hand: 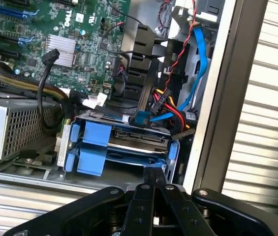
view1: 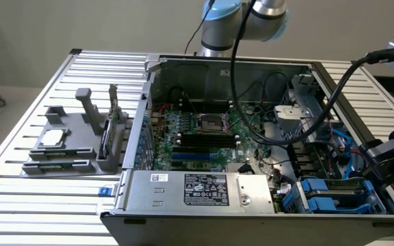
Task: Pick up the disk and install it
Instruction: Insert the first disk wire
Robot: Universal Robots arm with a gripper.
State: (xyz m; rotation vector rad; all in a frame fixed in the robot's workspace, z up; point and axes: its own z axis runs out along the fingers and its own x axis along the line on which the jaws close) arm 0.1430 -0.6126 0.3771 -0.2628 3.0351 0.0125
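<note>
Pincer [hand: 153, 173] closed, empty, just beside the disk [hand: 138, 141].

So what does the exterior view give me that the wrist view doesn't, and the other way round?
Exterior view: a grey fixture tray at the exterior view's left, the arm's blue-capped joint behind the case, and the CPU socket.

Wrist view: the gripper, shut and empty, facing the disk. The disk sits in its bay between blue rails, with a red, yellow and black wire bundle just beyond it.

Both: the motherboard, the power-supply box, the blue SATA cable and the slatted table.
</note>
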